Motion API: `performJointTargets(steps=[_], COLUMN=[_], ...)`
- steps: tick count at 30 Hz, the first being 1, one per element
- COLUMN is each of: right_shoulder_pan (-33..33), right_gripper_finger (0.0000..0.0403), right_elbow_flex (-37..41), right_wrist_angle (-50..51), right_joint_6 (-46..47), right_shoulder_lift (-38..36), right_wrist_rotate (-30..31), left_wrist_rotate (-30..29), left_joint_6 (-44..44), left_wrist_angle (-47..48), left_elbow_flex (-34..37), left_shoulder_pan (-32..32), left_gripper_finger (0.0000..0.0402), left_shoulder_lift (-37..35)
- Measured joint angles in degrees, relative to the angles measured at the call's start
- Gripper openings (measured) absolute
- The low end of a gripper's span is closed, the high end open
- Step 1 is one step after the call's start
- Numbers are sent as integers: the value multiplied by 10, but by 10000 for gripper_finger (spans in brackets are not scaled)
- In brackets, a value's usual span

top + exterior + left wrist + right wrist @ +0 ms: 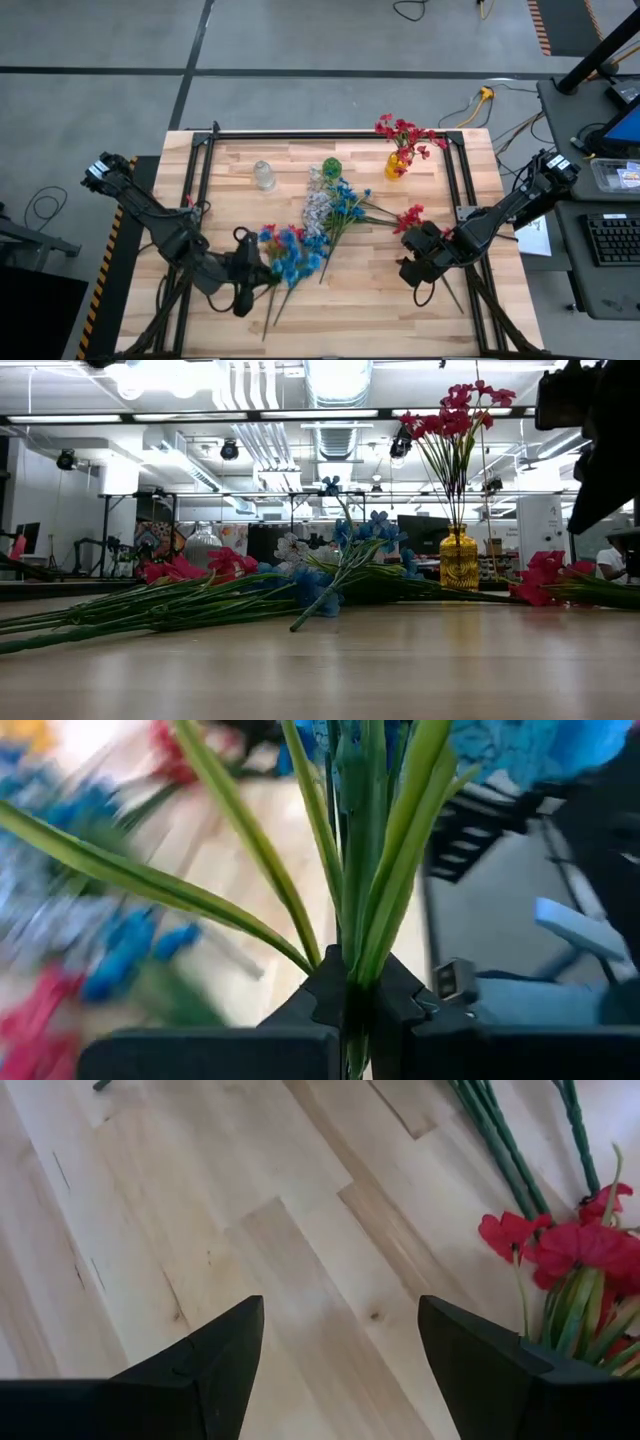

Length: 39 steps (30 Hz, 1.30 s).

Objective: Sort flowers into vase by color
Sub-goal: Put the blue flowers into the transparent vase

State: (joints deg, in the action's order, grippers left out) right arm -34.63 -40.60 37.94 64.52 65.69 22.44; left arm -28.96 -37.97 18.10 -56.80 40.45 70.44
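Our left gripper (250,272) is clamped on a blue spray (288,255) by its green stem (352,920), jaws pressed tight on it; the stem's long axis runs straight out from the fingers, blossoms at the far end. The green vase (331,167) lies up-table and to the right of that grip, so we judge the left arm is the nearer one for the blue stems. Right gripper (421,258) hovers over bare wood with its fingers (215,1350) spread and nothing between them; a red spray (409,217) lies just beside it, stem pointing away across the table (380,300). Count: three vases: clear (263,175), green, yellow (397,165). Reds already stand in the yellow one. Loose pile (325,210) mid-table mixes blue and white; exact stem count we can't tell.
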Motion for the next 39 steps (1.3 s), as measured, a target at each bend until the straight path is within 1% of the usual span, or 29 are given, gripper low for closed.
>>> performJointTargets(steps=[2,5,7,9,13,17,23,27,33,36,39], right_shoulder_pan=[0,0,0,0,0,0,0,0,2,4,12], right_gripper_finger=[255,252,251,252,256,254,250,254,254,251,249], right_elbow_flex=[0,0,0,0,0,0,0,0,0,-1,-7], right_wrist_angle=[-1,-2,-6,-12,-27,-36,-42,-44,-57,-71,-79], right_joint_6=[-1,-3,-9,-17,-35,-44,-56,-66,-89,-116,-137], right_shoulder_lift=[0,0,0,0,0,0,0,0,0,0,0], right_wrist_rotate=[2,4,14,26,37,55,94,135,203,246,281], left_wrist_rotate=[3,4,-9,-22,-26,-24,4,30,77,77,79], left_joint_6=[49,98,118,143,188,244,312,354,405,422,431], left_wrist_angle=[-35,-53,-55,-61,-67,-71,-79,-116,-246,-279,-297], left_elbow_flex=[0,0,0,1,3,3,15,63,185,240,275], left_shoulder_pan=[0,-9,-17,-32,-70,-104,-153,-191,-272,-313,-354], left_gripper_finger=[1,1,1,1,1,0,0,0,0,0,0], left_shoulder_lift=[4,14,18,22,21,6,-33,-80,-174,-218,-257])
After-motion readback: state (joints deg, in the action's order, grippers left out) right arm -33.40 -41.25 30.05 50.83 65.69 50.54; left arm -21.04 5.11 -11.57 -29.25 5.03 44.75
